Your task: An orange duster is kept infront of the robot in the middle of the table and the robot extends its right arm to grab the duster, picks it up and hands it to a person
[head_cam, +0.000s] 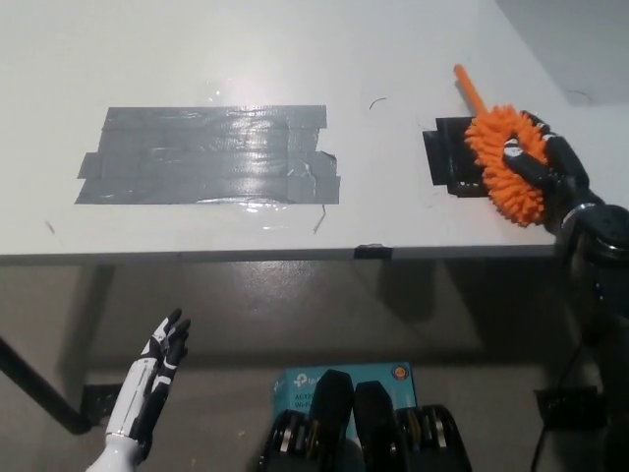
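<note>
The orange duster (501,165) has a fluffy head and a thin orange handle that points up and to the left. It hovers over a black patch (450,160) at the right side of the white table (295,59). My black right hand (545,165) is shut on the duster's head from the right, and its fingers wrap over the fluff. Below the table's front edge at lower left, my white left hand (152,385) rests open with its fingers spread.
A large patch of grey tape (208,155) covers the middle left of the table. A small black clip (371,252) sits on the front edge. Under the table lie a dark table leg (39,393) and a teal box (344,379).
</note>
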{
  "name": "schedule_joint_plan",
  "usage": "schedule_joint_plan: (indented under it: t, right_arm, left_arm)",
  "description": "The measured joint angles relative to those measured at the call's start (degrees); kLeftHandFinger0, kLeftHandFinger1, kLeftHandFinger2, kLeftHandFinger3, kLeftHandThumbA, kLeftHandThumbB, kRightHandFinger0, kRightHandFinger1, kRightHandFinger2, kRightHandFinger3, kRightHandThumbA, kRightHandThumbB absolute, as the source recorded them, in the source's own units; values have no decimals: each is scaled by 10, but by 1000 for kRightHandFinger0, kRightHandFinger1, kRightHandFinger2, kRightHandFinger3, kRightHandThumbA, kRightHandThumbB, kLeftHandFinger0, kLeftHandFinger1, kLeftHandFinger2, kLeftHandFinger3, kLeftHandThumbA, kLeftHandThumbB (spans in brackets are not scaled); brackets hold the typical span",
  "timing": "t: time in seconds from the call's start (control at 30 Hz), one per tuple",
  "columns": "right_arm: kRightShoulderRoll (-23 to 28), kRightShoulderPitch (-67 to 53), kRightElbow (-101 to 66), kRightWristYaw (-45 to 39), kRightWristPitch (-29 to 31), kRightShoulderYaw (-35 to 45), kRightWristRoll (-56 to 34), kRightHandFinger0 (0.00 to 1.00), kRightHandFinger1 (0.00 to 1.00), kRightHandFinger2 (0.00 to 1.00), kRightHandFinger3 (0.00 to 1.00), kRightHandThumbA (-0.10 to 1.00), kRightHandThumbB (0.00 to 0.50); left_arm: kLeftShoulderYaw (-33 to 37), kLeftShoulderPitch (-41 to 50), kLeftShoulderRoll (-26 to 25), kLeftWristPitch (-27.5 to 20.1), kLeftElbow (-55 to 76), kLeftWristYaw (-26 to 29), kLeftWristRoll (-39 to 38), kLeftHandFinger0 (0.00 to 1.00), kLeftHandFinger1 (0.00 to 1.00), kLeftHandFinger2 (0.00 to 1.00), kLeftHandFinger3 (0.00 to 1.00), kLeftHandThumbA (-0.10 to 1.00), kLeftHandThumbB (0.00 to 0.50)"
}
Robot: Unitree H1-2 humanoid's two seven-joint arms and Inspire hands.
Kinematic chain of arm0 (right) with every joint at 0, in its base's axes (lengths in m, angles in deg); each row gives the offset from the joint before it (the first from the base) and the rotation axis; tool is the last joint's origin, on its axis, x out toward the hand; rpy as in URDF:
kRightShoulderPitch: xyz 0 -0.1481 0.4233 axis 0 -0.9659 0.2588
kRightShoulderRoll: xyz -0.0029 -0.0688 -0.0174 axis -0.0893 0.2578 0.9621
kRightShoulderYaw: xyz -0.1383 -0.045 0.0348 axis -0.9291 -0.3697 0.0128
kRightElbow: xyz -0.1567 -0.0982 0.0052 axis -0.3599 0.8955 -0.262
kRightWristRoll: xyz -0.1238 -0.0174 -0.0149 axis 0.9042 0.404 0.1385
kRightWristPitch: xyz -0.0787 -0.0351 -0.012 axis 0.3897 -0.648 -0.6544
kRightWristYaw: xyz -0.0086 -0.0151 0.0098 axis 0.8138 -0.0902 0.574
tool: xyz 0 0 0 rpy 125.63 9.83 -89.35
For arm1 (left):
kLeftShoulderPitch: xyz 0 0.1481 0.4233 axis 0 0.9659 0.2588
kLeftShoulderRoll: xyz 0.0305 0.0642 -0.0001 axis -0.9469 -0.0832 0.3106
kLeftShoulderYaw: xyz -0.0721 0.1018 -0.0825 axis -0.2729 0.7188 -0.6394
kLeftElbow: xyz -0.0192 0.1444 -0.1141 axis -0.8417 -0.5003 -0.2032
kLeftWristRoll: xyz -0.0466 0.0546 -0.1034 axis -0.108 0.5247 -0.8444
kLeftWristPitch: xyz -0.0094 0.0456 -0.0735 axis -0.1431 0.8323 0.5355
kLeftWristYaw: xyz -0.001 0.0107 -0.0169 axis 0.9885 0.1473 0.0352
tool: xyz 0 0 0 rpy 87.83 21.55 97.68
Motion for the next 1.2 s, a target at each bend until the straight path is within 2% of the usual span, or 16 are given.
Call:
schedule_joint_plan:
  t: [0.13, 0.17, 0.23, 0.27, 0.33, 0.4, 0.67, 0.77, 0.83, 0.9, 1.07, 1.1, 1.2]
  right_arm:
    - [-25, -11, -29, -16, -33, 35, -40, 0, 421, 788, 990, -100, 141]
    - [-32, -12, -37, -20, -43, 43, -53, 0, 387, 761, 967, -100, 140]
    - [-43, -14, -48, -25, -58, 55, -70, 0, 359, 769, 995, -100, 126]
    - [-49, -14, -53, -27, -65, 61, -79, 2, 376, 791, 1000, -100, 148]
    - [-66, -15, -62, -32, -86, 76, -102, 0, 326, 735, 1000, -100, 129]
    - [-78, -15, -69, -35, -101, 88, -121, 0, 321, 723, 1000, -100, 115]
    - [-130, -15, -80, -51, -157, 126, -204, 0, 309, 704, 1000, -100, 131]
    - [-140, -15, -88, -55, -172, 130, -226, 0, 291, 671, 1000, -100, 156]
    - [-143, -14, -90, -57, -177, 130, -237, 0, 266, 648, 1000, -100, 148]
    - [-146, -14, -90, -57, -182, 130, -246, 0, 248, 620, 935, -100, 144]
    - [-147, -14, -88, -57, -191, 130, -270, 0, 251, 625, 932, -100, 145]
    - [-147, -14, -87, -57, -191, 130, -272, 0, 250, 624, 926, -100, 158]
    - [-147, -13, -75, -57, -191, 130, -281, 0, 255, 615, 873, -100, 161]
  left_arm:
    - [0, 0, 0, 1, 0, 0, 0, 973, 1000, 1000, 1000, 933, 149]
    - [0, 0, 0, 2, 0, 0, 0, 972, 1000, 1000, 1000, 931, 148]
    - [0, 0, 0, 2, 0, 0, 0, 967, 1000, 1000, 1000, 928, 155]
    - [0, 0, 0, 2, 0, 0, 0, 966, 1000, 1000, 1000, 930, 155]
    - [0, 0, 0, 2, 0, 0, 0, 964, 1000, 1000, 1000, 931, 154]
    - [0, 0, 0, 3, 0, 0, 0, 960, 1000, 1000, 1000, 932, 153]
    - [-1, 0, 0, 3, 1, 0, 0, 940, 1000, 1000, 1000, 913, 153]
    - [-1, 0, 0, 3, 2, 0, 0, 933, 1000, 1000, 1000, 920, 150]
    - [-1, 0, 0, 3, 3, 0, 0, 933, 1000, 1000, 1000, 916, 149]
    - [-1, 0, 0, 3, 3, 0, 0, 932, 1000, 1000, 1000, 899, 143]
    - [-1, 0, 0, 2, 3, 0, 0, 908, 1000, 1000, 1000, 865, 133]
    - [-1, 0, 0, 3, 3, 0, 0, 906, 1000, 1000, 1000, 861, 133]
    - [-1, 0, 0, 3, 4, 0, 0, 906, 1000, 1000, 1000, 852, 137]
